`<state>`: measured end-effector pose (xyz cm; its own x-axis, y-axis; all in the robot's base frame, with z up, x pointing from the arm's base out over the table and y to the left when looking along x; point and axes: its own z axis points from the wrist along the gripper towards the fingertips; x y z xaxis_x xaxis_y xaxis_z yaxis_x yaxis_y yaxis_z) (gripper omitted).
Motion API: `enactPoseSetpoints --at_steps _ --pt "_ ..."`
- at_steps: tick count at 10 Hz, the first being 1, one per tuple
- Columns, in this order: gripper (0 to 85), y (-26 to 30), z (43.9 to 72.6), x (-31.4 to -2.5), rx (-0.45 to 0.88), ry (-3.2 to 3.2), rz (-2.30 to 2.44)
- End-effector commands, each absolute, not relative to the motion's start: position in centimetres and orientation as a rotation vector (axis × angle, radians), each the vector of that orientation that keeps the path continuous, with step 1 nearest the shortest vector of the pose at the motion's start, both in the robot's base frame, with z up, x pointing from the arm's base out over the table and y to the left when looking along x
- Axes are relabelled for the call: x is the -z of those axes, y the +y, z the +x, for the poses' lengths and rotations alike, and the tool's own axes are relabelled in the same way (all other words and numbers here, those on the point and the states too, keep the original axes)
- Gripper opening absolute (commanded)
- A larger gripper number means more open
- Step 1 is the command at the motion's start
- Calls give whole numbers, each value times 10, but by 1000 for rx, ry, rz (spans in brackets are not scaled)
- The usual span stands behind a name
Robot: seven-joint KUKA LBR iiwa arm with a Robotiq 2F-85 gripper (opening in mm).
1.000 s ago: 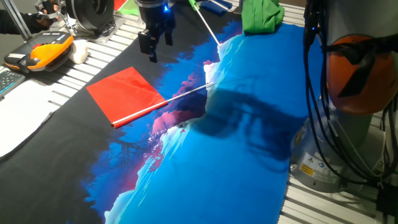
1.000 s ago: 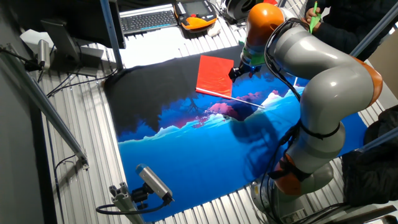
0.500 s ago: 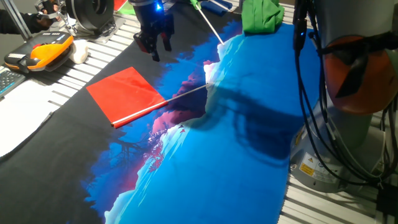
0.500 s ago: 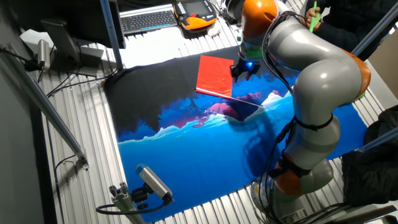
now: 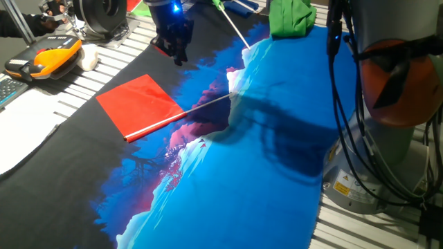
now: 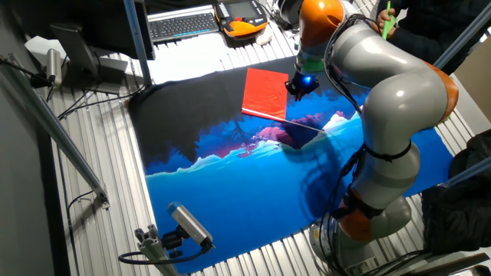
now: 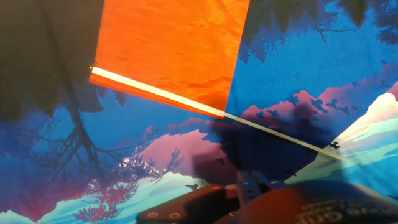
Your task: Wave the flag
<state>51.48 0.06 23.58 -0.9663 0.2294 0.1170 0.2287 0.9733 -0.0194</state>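
Flag (image 5: 142,104) flat on printed cloth (image 5: 263,159), stick end toward cloth centre; gripper (image 5: 177,52) above, behind flag; cloth bundle (image 5: 291,17) at cloth's far edge

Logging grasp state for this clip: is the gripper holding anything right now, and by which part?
Nothing is held. The flag lies flat on the printed cloth, stick and all, and the gripper hangs above the cloth, clear of the flag.

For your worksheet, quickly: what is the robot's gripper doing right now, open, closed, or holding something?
Gripper: holding nothing, above the printed cloth; nearly closed and still closing. The flag lies flat, untouched.
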Motion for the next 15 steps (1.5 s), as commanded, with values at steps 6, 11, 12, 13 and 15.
enactPoseSetpoints --at_steps 6,11,12,13,15 --pt "0 0 515 -236 -7 -3001 -382" --pt "0 0 515 -236 -7 -3004 -387" --pt "0 0 515 -236 -7 -3004 -387" --pt "0 0 515 -236 -8 -3005 -387" --pt "0 0 515 -236 -7 -3003 -394"
